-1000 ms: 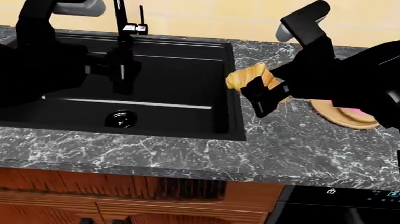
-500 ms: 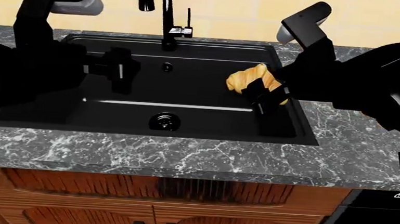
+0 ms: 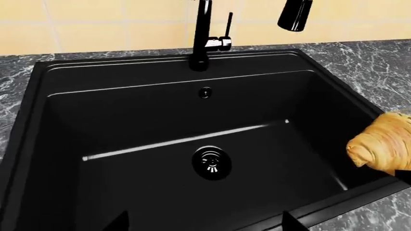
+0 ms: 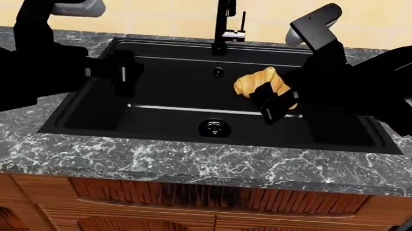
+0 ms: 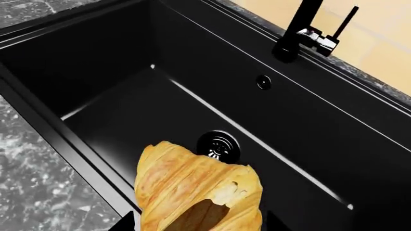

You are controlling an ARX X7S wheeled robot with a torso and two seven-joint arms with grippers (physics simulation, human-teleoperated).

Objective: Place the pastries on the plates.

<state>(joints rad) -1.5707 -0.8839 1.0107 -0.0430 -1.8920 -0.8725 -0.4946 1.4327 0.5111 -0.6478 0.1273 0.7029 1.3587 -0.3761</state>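
Croissant (image 4: 259, 82) pinched in the right gripper (image 4: 268, 98) above the sink (image 4: 84, 113), mid-carry; next needs a plate, none visible. Left jaws open and empty.

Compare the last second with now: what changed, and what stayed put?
The view slid left: the sink and faucet shifted right across the head view, and the wooden plate with the donut left the frame. The right gripper still holds the croissant; the left gripper remains empty.
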